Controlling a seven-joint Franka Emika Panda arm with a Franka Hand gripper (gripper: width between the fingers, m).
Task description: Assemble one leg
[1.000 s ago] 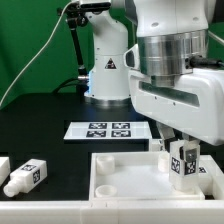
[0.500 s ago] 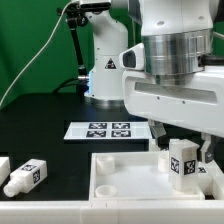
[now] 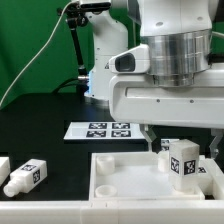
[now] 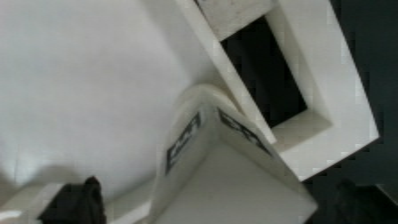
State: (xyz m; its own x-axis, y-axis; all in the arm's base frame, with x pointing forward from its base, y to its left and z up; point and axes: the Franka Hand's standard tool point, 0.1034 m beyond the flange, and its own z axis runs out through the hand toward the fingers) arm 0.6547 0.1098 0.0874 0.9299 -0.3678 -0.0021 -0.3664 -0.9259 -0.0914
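Note:
One leg (image 3: 182, 162), a chunky white peg with a black-and-white tag on its side, stands upright at the near right corner of the large white tray-like piece (image 3: 125, 182). My gripper (image 3: 181, 138) hangs just above it, open, with a dark finger on each side and a gap to the leg on both. In the wrist view the same leg (image 4: 222, 150) rises between the two dark fingertips (image 4: 80, 200), and neither touches it. My gripper (image 4: 222, 208) holds nothing. Where the leg's lower end meets the tray is visible in the exterior view.
A second leg (image 3: 25, 176) lies on its side on the black table at the exterior view's left, with another white part (image 3: 3, 165) at the edge beside it. The marker board (image 3: 105, 129) lies behind the tray. The arm's white base (image 3: 105, 70) stands at the back.
The jaws have spread and let go of the leg, and the hand has not lifted. The leg stays upright in the tray's corner.

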